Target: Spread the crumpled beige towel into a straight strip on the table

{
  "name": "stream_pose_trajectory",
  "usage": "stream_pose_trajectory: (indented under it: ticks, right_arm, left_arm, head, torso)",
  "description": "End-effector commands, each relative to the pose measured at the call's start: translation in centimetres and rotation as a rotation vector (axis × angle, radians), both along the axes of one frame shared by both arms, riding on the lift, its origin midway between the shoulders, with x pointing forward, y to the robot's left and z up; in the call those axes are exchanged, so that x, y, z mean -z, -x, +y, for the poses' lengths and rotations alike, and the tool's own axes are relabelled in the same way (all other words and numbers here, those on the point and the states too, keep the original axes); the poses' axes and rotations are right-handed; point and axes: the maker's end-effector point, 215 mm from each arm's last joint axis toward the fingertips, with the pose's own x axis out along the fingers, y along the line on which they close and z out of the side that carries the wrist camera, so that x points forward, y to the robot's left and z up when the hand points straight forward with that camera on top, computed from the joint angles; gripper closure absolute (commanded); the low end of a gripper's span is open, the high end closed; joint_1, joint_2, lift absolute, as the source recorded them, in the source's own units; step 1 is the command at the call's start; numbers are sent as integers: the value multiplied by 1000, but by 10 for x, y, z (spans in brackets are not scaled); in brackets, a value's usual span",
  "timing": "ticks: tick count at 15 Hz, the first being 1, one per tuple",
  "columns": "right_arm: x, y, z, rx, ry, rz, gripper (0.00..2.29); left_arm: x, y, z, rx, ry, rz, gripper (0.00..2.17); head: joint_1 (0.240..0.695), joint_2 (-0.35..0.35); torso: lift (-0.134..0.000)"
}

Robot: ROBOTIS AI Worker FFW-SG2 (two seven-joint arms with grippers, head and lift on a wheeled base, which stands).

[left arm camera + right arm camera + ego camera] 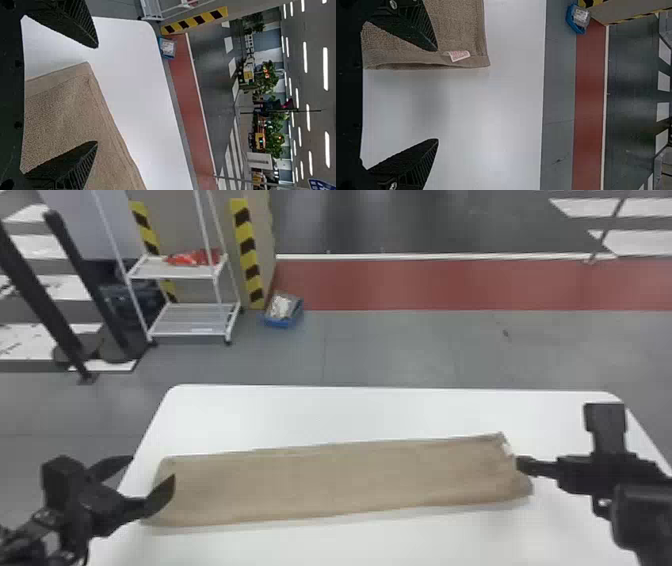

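On the left, the black left hand (153, 468) is hanging by the left end of the beige towel (340, 480), its two fingers standing wide apart and gripping nothing. In its wrist view, one finger (67, 164) is reaching across the towel while the other is lying across the white of the worktop (350, 410). Beyond the worktop, on that same side, a white rack (185, 320) is standing on the floor and holding something red (192, 257) on its upper shelf, with a blue bin (282, 322) sitting just to the right of it. The towel is stretching across the worktop as a long, nearly straight strip, its left end lying a little nearer the robot and its right end running slightly farther away. Soft creases are showing toward the right end, and its end edge is slanting. A small white tag (459, 55) is poking up by the hem there. On the right, the right hand (570, 470) is hanging by that end, also opening wide on nothing: one finger (415, 29) is overlapping the towel in its wrist view, and the other is standing clear of it, over the worktop.
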Motion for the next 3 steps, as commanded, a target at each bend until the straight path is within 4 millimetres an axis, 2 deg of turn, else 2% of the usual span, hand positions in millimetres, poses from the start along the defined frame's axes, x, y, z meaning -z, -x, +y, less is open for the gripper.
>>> stream_pose_trajectory:
  ticks: [1,3]
  right_arm:
    - [3,3,0,2,-2,7,70]
    - [5,5,0,1,-4,10,70]
  left_arm:
    - [1,1,1,0,0,1,9]
    - [1,3,1,-3,2,3,9]
  head:
    - [695,39]
    - [695,39]
  torso:
    - [0]
    - [0]
